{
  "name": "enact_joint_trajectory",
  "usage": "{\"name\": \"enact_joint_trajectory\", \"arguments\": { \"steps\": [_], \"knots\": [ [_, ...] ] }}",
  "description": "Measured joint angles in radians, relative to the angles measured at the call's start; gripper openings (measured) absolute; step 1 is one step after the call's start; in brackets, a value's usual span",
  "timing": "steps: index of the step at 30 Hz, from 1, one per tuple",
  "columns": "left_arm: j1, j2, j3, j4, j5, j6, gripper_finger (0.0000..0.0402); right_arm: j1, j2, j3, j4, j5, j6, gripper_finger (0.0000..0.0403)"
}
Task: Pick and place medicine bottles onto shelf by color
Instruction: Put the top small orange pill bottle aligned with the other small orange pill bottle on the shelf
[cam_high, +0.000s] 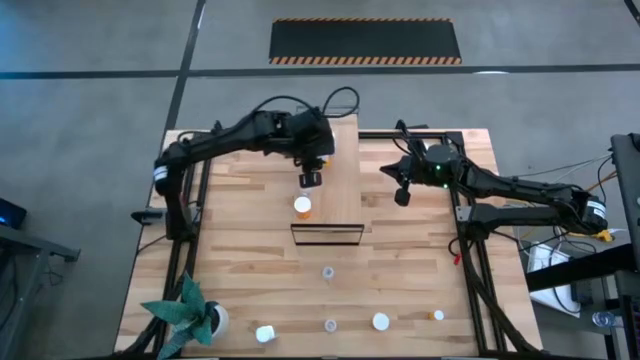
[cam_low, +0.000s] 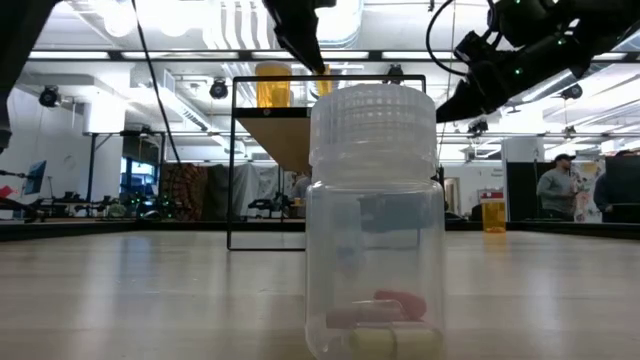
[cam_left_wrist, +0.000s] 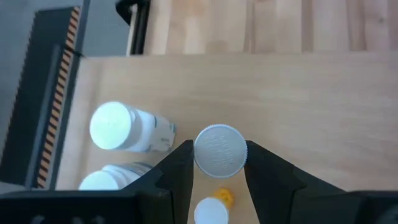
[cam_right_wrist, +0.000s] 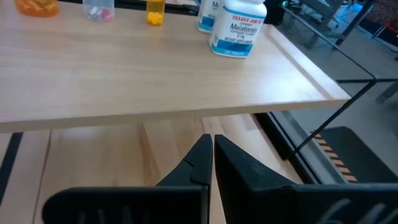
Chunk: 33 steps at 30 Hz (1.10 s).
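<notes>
High view: left gripper (cam_high: 311, 179) over the shelf (cam_high: 340, 190), w/ an orange bottle (cam_high: 302, 207) just ahead of it on the board. Right gripper (cam_high: 402, 195) hangs beside the shelf's right edge. Several small bottles scattered on the desk (cam_high: 240, 260) nearer the potted plant (cam_high: 190, 315).

Low view: clear bottle (cam_low: 375, 225) up close on the desk, pills at its bottom; shelf frame behind it.

Left wrist view: jaws clamped on a white-capped bottle (cam_left_wrist: 219, 149) above the shelf; two white bottles (cam_left_wrist: 124, 127) stand close by.

Right wrist view: jaws together, holding nothing; a white labelled bottle (cam_right_wrist: 239, 28) stands on the shelf w/ other bottles farther along
</notes>
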<state>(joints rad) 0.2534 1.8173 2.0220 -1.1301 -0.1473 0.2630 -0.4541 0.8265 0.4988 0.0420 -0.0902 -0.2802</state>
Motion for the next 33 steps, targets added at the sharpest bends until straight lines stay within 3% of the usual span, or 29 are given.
{"name": "enact_joint_trajectory", "arguments": {
  "steps": [14, 33],
  "knots": [
    [0.104, 0.028, -0.051, -0.003, 0.169, -0.016, 0.0115, 0.000, 0.000, -0.013, 0.001, -0.025, 0.000, 0.0009],
    [0.121, 0.028, -0.120, 0.055, 0.221, -0.015, 0.0115, 0.000, 0.000, -0.013, 0.002, -0.025, 0.000, 0.0009]
  ]
}}
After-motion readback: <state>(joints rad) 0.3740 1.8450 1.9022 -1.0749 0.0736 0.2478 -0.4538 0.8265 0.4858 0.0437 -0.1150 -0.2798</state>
